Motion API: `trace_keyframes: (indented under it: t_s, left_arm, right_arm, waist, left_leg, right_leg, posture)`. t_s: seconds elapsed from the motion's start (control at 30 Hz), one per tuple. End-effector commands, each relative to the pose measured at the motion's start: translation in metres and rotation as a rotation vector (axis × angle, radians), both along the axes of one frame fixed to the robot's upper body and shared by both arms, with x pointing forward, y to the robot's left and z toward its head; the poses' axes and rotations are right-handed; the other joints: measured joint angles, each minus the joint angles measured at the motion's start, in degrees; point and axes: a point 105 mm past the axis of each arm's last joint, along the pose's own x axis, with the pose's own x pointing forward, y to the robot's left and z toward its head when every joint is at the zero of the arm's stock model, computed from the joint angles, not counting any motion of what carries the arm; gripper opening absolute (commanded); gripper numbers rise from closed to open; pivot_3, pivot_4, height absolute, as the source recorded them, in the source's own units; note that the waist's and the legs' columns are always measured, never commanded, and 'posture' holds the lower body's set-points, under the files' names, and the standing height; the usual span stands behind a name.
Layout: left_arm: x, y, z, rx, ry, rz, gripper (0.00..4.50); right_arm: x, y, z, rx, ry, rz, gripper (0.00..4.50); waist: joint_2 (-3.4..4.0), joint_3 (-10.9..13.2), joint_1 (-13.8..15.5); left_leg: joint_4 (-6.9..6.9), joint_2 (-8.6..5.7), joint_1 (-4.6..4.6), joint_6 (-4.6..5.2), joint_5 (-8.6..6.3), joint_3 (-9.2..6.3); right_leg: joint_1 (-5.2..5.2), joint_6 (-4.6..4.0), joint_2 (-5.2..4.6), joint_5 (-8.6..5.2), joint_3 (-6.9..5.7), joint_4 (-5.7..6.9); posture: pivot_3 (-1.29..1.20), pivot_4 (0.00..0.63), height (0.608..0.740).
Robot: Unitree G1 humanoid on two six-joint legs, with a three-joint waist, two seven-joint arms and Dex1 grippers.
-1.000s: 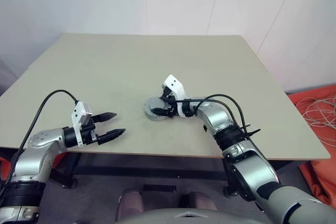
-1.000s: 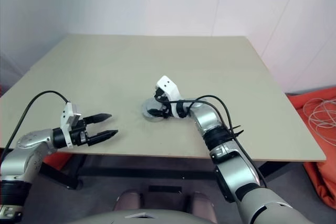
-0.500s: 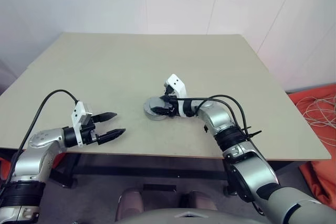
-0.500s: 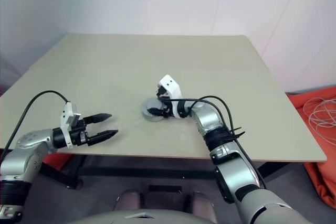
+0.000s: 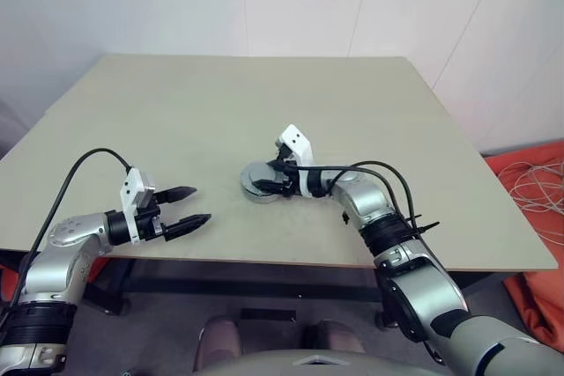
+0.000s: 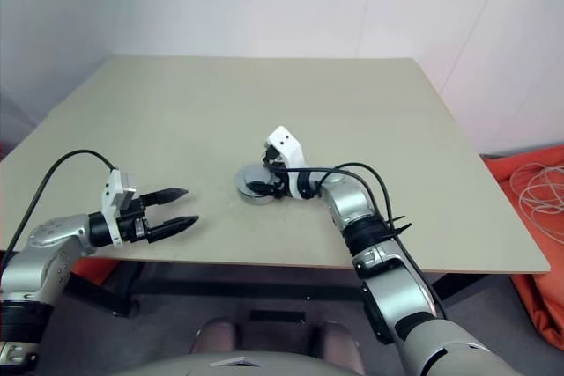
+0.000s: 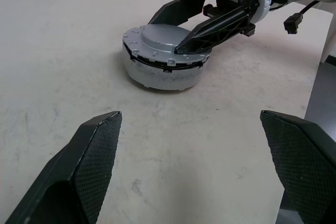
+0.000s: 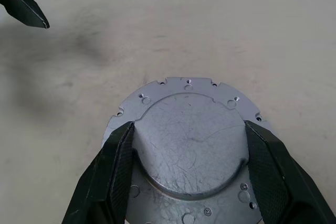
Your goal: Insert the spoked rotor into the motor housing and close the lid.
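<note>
A plain beige table (image 5: 264,103) with a matte, faintly scuffed top carries the work; on it, a little right of centre and toward the near edge, sits the motor housing (image 7: 165,72), a short round puck with the lid (image 8: 189,145) resting on top grey face up, not fully seated, small screw holes around its rim.

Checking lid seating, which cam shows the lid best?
Right wrist view: the lid appears close up from above, silver-grey face up, with the right end effector fingers on either side of its raised centre. The left wrist view shows it side-on, sitting on the pale assembly. In the head views it is small, partly behind the end effector.
</note>
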Motion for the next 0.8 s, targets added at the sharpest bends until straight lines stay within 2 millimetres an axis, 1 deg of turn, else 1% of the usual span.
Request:
trace_keyframes:
  t_s: [0.03,0.4,0.6,0.8]
  left_arm:
    - [0.003,-0.003,0.013,0.002,-0.055,-0.013,4.50]
    - [0.003,-0.005,0.012,0.000,-0.052,-0.011,4.50]
    - [0.002,-0.005,0.012,0.005,-0.049,-0.007,4.50]
    - [0.002,-0.004,0.012,0.007,-0.048,-0.007,4.50]
  right_arm:
    - [0.003,-0.002,0.001,-0.037,-0.039,-0.006,3.11]
    - [0.001,-0.008,-0.023,-0.140,0.018,-0.040,3.11]
    - [0.000,-0.009,-0.030,-0.165,0.049,-0.059,3.11]
    - [-0.001,-0.011,-0.036,-0.195,0.075,-0.062,3.11]
  waist:
    - [0.00,0.0,0.0]
    - [-0.01,0.0,-0.1]
    - [0.00,0.0,-0.1]
    - [0.02,0.0,-0.2]
  left_leg:
    - [0.00,0.00,0.01,0.00,0.00,0.00]
    - [0.00,-0.02,0.17,0.00,0.00,-0.01]
    - [-0.05,-0.05,0.30,0.00,0.00,-0.05]
    - [-0.18,-0.14,0.63,0.01,-0.01,-0.10]
  right_leg:
    - [0.01,0.00,0.00,0.00,0.00,0.00]
    - [0.11,0.01,0.00,0.00,0.00,-0.07]
    - [0.26,0.02,0.00,-0.01,-0.01,-0.30]
    - [0.49,0.03,-0.02,-0.01,-0.04,-0.73]
  posture:
    - [0.00,0.000,0.740]
    - [0.00,0.000,0.740]
    - [0.00,0.000,0.740]
    - [0.00,0.000,0.740]
